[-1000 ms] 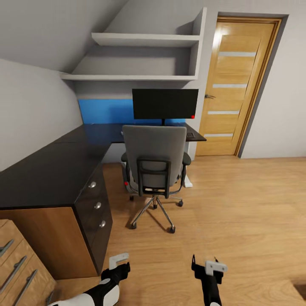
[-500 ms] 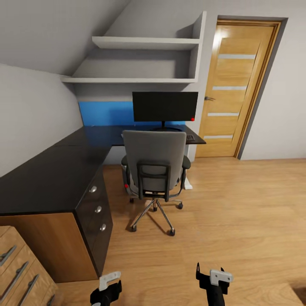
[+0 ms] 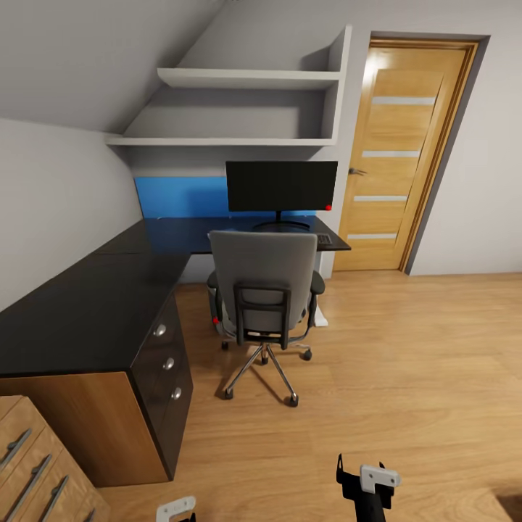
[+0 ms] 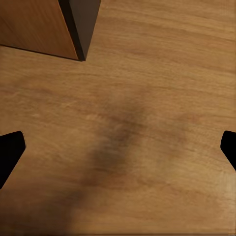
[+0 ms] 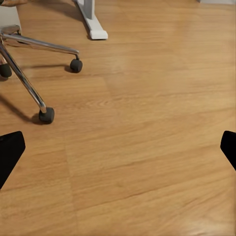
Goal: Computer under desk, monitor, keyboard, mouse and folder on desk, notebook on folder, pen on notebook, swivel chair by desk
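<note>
while we face the bench (image 3: 109, 297):
swivel chair (image 3: 264, 279): 12 o'clock
monitor (image 3: 281, 186): on bench
jaws: both parted, empty

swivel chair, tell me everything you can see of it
The swivel chair is grey upholstered with a tall back, black armrests and a black frame behind the backrest. Its chrome five-star base on black casters rests on the wooden floor. It stands upright, back toward the camera, facing the desk and the monitor. The backrest hides the seat.
</note>
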You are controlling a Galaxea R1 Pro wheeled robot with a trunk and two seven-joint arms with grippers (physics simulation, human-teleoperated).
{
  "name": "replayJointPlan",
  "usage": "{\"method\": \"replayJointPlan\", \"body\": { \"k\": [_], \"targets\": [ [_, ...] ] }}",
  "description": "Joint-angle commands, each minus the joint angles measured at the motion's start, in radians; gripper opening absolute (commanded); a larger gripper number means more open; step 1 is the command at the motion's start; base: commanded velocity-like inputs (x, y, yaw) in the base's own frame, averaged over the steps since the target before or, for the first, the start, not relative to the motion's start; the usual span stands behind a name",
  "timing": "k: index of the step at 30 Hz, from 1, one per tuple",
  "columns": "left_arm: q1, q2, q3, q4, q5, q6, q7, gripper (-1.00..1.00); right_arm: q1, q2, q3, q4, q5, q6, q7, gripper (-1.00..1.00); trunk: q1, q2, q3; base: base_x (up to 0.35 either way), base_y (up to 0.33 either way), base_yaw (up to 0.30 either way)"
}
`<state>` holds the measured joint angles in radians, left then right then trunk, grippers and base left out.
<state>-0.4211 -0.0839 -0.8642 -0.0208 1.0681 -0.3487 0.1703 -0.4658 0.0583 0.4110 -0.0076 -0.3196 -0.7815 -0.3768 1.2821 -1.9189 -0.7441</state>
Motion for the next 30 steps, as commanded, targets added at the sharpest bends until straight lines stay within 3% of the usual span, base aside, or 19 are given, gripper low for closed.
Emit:
{"method": "replayJointPlan", "body": {
  "k": [1,15,19,21,26,29,30],
  "targets": [
    [0.002,0.001,-0.009,-0.001,0.003,-0.001,0.007,1.0,-0.001,0.0,0.008,0.001,-0.004,-0.001,-0.006,1.0,-0.004,0.007,0.002,0.0,0.0,0.0],
    [0.041,0.01,-0.009,-0.001,0.002,0.0,0.005,1.0,0.002,-0.006,0.008,0.022,-0.004,0.005,-0.009,1.0,-0.058,0.105,0.046,0.0,0.0,0.0],
    [0.066,0.016,-0.009,-0.001,0.001,-0.001,0.005,1.0,0.03,-0.005,0.009,0.028,-0.004,0.014,-0.008,1.0,-0.073,0.133,0.059,0.0,0.0,0.0],
    [0.084,0.041,-0.009,-0.001,0.001,-0.002,0.005,1.0,0.083,-0.007,0.008,0.03,-0.004,0.02,-0.009,1.0,-0.081,0.147,0.065,0.0,0.0,0.0],
    [0.12,0.075,-0.009,-0.001,0.001,-0.003,0.005,1.0,0.119,-0.007,0.008,0.031,-0.004,0.022,-0.008,1.0,-0.1,0.182,0.081,0.0,0.0,0.0],
    [0.141,0.082,-0.009,-0.001,0.001,-0.004,0.005,1.0,0.125,-0.007,0.008,0.031,-0.004,0.022,-0.008,1.0,-0.111,0.203,0.09,0.0,0.0,0.0],
    [0.181,0.089,-0.01,-0.001,0.001,-0.054,0.005,1.0,0.13,-0.007,0.008,0.031,-0.004,0.022,-0.008,1.0,-0.115,0.21,0.093,0.0,0.0,0.0]
  ]
}}
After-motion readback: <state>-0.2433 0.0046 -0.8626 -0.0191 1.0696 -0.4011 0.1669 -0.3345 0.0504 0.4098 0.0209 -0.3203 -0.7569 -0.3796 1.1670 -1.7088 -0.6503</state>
